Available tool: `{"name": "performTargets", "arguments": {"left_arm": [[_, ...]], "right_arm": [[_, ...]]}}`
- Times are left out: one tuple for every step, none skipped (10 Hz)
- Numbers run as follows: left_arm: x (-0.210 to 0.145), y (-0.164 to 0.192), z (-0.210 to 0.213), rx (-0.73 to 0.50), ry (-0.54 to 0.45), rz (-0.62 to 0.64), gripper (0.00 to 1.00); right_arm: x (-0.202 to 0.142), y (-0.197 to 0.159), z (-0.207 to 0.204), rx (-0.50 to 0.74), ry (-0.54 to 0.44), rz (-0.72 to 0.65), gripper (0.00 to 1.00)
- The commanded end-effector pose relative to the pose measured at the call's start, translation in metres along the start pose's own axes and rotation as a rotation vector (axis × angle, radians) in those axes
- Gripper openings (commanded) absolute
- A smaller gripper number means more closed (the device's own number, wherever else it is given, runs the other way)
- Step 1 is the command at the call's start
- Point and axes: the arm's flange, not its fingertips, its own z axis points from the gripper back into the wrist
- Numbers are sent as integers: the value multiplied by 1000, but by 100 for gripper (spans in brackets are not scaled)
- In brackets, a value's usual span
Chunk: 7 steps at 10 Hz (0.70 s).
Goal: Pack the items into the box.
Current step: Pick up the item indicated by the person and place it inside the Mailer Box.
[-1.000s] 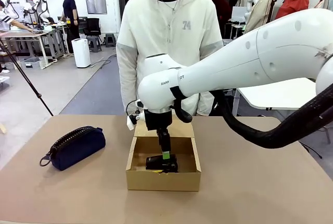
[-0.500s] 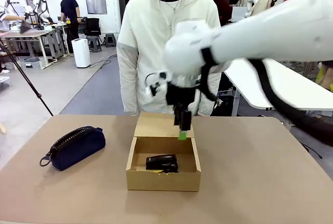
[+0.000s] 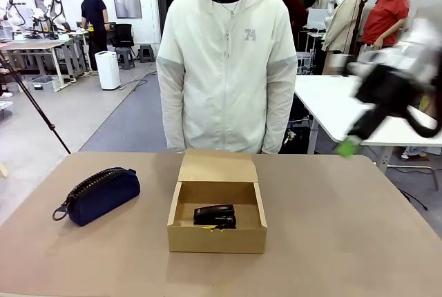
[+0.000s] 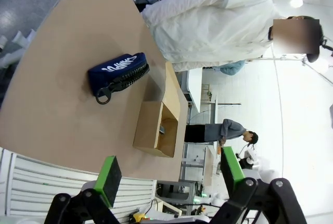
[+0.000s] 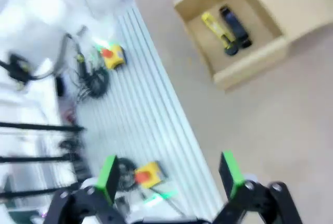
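Note:
The brown cardboard box stands open at the table's middle, its lid flap folded back toward the person. A black stapler lies inside it. In the right wrist view the stapler rests beside the yellow utility knife on the floor of the box. The navy pouch sits on the table left of the box, zipper up. My right gripper is a blur high at the right, well away from the box; its jaws stand open and empty. My left gripper is open too, far back from the pouch and box.
A person in a white jacket stands at the far edge behind the box, arms down. The tan table is bare to the right of the box. A ribbed white panel with cables and yellow stop buttons lies beyond the near edge.
My right arm has lifted out of the box and swung up and away to the right. The stapler stays in the box. The pouch and box have not moved.

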Motion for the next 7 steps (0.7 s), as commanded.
{"name": "performTargets", "arguments": {"left_arm": [[0, 0, 1, -21, -5, -16, 100], [0, 0, 1, -21, -5, -16, 100], [0, 0, 1, -21, -5, -16, 100], [0, 0, 1, -21, -5, -16, 100], [0, 0, 1, -21, -5, -16, 100], [0, 0, 1, -21, -5, -16, 100], [0, 0, 1, -21, -5, -16, 100]], "right_arm": [[-80, -36, 35, 127, -576, -282, 100], [-127, -54, 47, 181, -720, -347, 100], [-170, -77, 46, 244, -877, -385, 100], [-187, -90, 40, 260, -956, -372, 100], [-197, -109, 27, 293, -1011, -387, 100], [-200, -72, 53, 189, -555, -359, 100], [-200, -72, 53, 189, -555, -359, 100]]}}
